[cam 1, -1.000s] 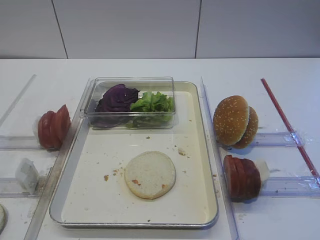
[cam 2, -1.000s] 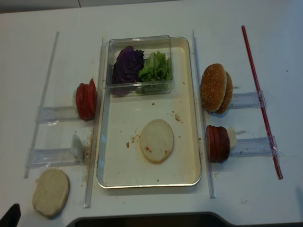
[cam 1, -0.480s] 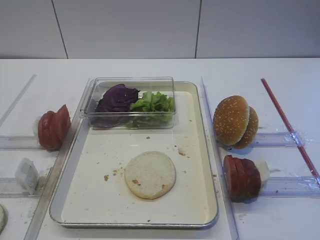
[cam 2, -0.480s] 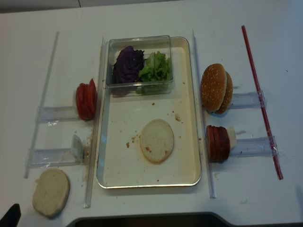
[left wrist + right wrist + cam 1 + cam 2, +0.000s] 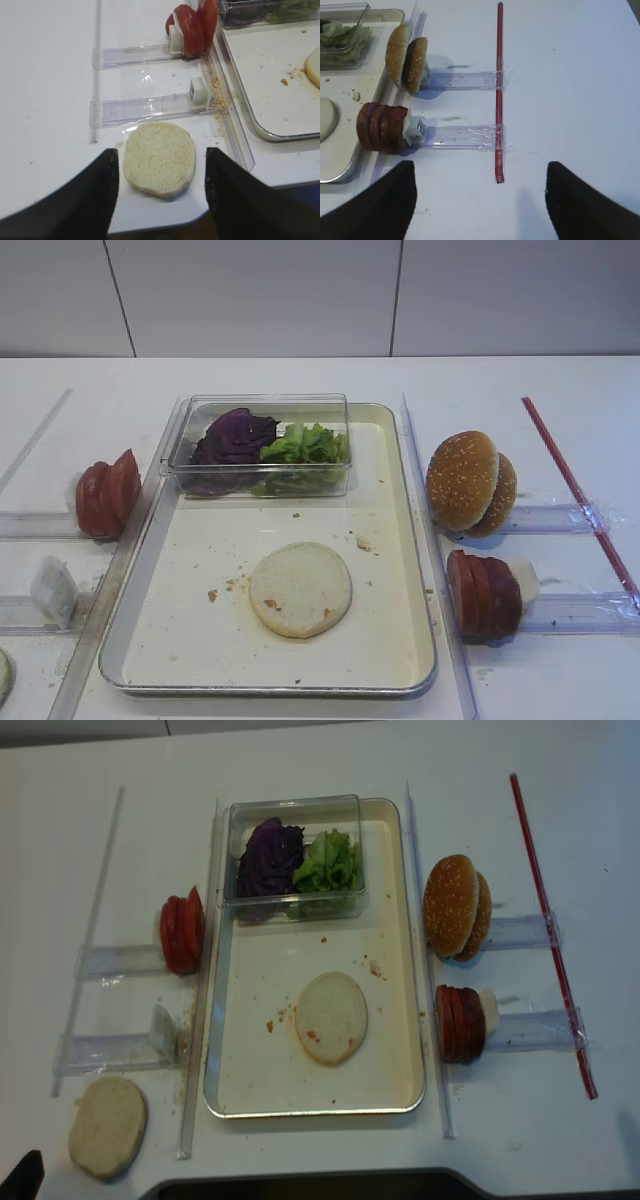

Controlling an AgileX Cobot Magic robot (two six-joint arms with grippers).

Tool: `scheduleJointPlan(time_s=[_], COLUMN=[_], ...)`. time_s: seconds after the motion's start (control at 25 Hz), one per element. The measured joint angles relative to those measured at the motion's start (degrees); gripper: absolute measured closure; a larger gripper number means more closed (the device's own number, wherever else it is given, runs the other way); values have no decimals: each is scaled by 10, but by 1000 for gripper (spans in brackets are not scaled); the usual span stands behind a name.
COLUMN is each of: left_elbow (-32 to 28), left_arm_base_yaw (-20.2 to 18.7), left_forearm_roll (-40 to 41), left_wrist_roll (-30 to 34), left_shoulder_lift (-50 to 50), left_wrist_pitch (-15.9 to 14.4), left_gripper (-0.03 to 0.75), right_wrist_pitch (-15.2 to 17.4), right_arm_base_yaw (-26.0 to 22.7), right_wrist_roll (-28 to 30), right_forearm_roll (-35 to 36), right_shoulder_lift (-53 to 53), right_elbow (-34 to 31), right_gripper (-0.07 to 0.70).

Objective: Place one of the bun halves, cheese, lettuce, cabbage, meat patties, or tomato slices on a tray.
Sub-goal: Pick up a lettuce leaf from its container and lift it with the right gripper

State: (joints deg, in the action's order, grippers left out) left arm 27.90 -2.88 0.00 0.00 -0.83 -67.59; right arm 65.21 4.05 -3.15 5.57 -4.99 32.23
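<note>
tray [image 5: 400, 540]: cream, crumb-speckled, mid-table; already carries one flat pale bun half [image 5: 300, 589] and a clear plastic box [image 5: 190, 455].
sesame bun halves [image 5: 470, 482]: on edge, right of tray — light, squashy; judged best taken across the domed sides, gently.
meat patties [image 5: 484, 595]: row on edge just below the buns; denser, firm, probably greasy — grip one disc by its rim.
cabbage [image 5: 234, 437], lettuce [image 5: 308, 444]: in the box; limp, featherlight — pinch a clump.
right gripper [image 5: 480, 200]: fingers spread wide, empty, over bare table near the patties.
left gripper [image 5: 161, 192]: spread, empty, held above and short of a second pale bun half [image 5: 159, 158].
</note>
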Motion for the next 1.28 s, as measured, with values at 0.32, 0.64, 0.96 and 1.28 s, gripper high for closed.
scheduleJointPlan(time_s=[0.32,0.64,0.96,1.28], left_elbow=[0,0,0,0], left_arm_base_yaw=[0,0,0,0], left_forearm_roll=[0,0,0,0], left_wrist_roll=[0,0,0,0], left_shoulder_lift=[0,0,0,0], left_wrist_pitch=[0,0,0,0], left_gripper=[358,358,358,358], right_wrist_pitch=[74,76,71,67], right_arm_base_yaw=[0,0,29,211], right_wrist_roll=[-17,-27,-29,-114], right_forearm_roll=[8,53,77,-8], right_shoulder_lift=[-192,-423,-636,-842], right_elbow=[162,309,442,567], right_gripper=[83,83,83,10])
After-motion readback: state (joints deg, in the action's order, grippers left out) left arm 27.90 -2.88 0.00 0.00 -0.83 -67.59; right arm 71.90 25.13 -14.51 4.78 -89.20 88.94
